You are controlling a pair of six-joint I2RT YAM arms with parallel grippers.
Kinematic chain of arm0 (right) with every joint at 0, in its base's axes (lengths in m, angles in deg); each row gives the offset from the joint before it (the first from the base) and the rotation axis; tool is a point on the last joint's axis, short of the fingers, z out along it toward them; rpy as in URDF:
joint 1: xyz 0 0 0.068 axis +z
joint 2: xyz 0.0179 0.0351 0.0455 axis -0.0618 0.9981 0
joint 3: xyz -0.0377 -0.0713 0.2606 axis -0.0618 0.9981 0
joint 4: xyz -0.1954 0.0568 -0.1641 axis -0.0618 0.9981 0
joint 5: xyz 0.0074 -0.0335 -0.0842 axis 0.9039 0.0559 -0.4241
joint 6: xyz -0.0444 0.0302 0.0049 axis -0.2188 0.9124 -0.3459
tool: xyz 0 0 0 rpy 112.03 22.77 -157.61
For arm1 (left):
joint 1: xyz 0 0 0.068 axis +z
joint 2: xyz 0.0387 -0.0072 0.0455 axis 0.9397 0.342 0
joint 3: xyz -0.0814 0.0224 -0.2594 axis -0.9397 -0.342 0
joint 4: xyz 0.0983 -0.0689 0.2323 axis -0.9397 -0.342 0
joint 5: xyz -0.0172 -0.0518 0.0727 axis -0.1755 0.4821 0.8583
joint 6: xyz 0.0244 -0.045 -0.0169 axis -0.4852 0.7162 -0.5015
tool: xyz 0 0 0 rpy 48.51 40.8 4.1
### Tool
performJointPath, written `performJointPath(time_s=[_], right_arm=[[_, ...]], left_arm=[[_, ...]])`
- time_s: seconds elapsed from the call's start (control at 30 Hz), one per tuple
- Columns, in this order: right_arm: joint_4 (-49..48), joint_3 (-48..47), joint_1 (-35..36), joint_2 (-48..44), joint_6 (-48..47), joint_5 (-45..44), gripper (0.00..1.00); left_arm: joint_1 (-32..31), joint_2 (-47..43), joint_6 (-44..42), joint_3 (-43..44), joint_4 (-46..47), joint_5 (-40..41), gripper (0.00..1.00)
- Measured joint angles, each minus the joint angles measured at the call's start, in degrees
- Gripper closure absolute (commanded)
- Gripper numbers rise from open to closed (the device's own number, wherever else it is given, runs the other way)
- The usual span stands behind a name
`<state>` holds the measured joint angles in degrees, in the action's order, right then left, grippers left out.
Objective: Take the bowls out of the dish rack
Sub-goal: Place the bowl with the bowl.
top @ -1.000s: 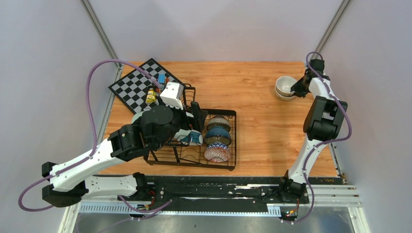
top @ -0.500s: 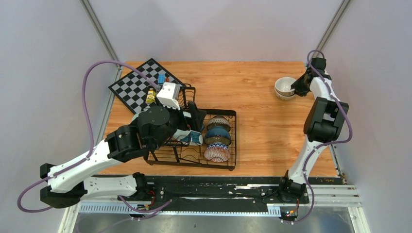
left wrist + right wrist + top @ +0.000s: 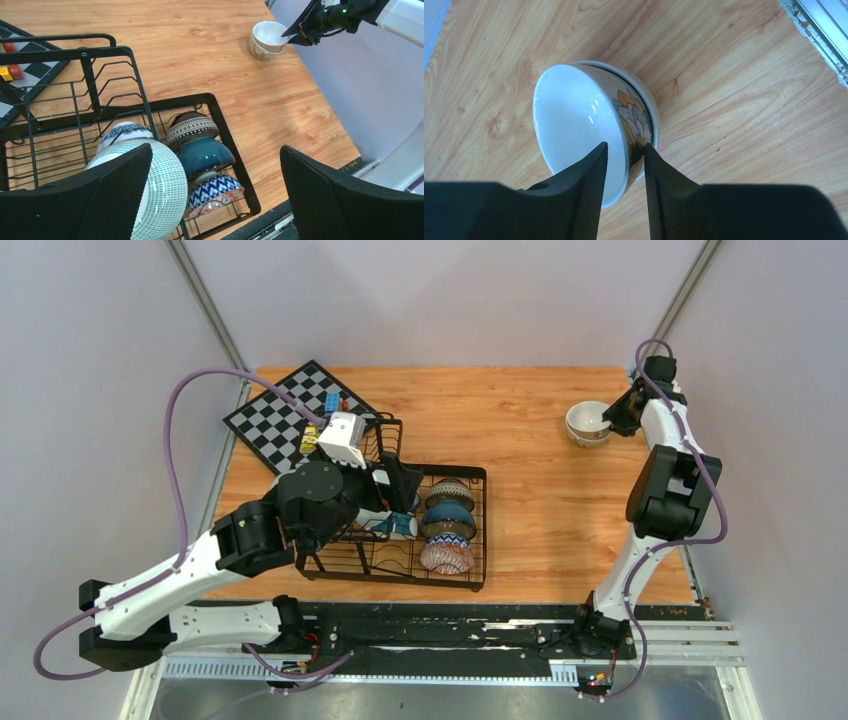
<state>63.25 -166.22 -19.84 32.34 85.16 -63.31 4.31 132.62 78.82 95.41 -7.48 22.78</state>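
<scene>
The black wire dish rack (image 3: 478,530) holds a row of bowls on edge: a brown-banded one (image 3: 449,490), a dark teal one (image 3: 447,518) and a blue-and-red patterned one (image 3: 447,555). My left gripper (image 3: 400,475) hovers wide open over the rack (image 3: 231,145). A pale mint bowl (image 3: 160,185) lies beside its left finger, with a blue-white bowl (image 3: 125,134) behind. At the far right, a flower-patterned bowl (image 3: 589,135) sits nested in a white bowl (image 3: 651,107) on the table. My right gripper (image 3: 624,150) straddles its rim, slightly open, with a gap at the inner finger.
A black-and-white chessboard (image 3: 270,420) lies at the far left behind the rack, with small toy blocks (image 3: 312,438) on it. The taller back section of the rack (image 3: 95,85) rises just ahead of my left fingers. The table's right edge runs close to the stacked bowls (image 3: 586,423).
My right jaws have loosened off the flower bowl's rim, and the bowl now rests nested in the white one. My left arm has drifted slightly back and to the left over the rack.
</scene>
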Motion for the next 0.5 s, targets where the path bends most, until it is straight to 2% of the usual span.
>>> performJointPath(time_s=[0.27,0.5], right_arm=[[0.2,0.4,0.0,0.0,-1.0,-0.8,0.83],[0.6,1.2,0.0,0.0,-1.4,-1.2,0.94]], left_arm=[[0.0,-0.1,0.2,0.0,0.0,-0.3,0.00],[0.0,0.0,0.4,0.0,0.0,-0.6,0.00]])
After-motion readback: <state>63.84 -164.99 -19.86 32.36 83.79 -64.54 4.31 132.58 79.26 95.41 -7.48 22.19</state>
